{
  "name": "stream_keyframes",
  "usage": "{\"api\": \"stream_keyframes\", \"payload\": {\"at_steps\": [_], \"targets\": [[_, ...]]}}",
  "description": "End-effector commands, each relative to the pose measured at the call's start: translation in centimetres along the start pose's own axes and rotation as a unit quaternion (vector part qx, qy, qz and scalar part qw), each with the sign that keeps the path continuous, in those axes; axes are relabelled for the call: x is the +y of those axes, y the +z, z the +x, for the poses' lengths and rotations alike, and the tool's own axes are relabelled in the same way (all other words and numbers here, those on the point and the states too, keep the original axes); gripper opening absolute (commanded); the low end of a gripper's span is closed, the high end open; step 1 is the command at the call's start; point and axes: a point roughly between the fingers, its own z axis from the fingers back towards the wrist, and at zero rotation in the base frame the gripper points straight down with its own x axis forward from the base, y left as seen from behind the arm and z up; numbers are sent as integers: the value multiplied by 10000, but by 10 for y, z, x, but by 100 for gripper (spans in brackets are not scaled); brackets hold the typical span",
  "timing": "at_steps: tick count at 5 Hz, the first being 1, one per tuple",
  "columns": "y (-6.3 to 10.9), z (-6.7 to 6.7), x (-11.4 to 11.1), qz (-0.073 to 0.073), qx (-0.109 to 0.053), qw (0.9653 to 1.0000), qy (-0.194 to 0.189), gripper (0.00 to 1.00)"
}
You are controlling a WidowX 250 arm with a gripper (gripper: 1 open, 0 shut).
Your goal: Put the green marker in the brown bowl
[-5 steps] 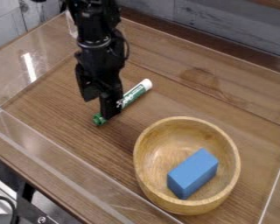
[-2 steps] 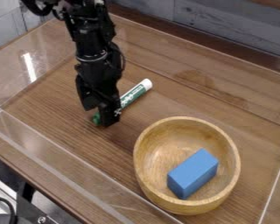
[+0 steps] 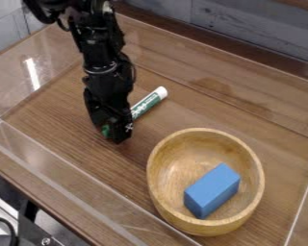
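Note:
The green marker (image 3: 145, 102) lies flat on the wooden table, its white barrel pointing up-right and its dark green cap end down-left under my fingers. My black gripper (image 3: 108, 122) stands low over that cap end, open, with its fingers straddling the marker close to the tabletop. The brown bowl (image 3: 167, 152) sits to the lower right, wide and shallow, and holds a blue rectangular block (image 3: 212, 189). The marker's cap is mostly hidden behind the fingers.
A clear plastic wall (image 3: 80, 207) runs along the table's front and left sides. The wooden tabletop (image 3: 234, 91) stretches behind the marker and bowl toward a grey back wall.
The arm has come down and slightly toward the front, bringing the open fingers lower around the marker's cap end. Marker, bowl and block have not moved.

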Motion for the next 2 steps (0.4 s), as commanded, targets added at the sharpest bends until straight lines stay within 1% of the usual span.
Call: {"api": "stream_keyframes", "payload": {"at_steps": [1, 2], "targets": [[9, 9, 7, 107, -230, 9997, 34, 0], [10, 10, 7, 73, -251, 9996, 64, 0]]}}
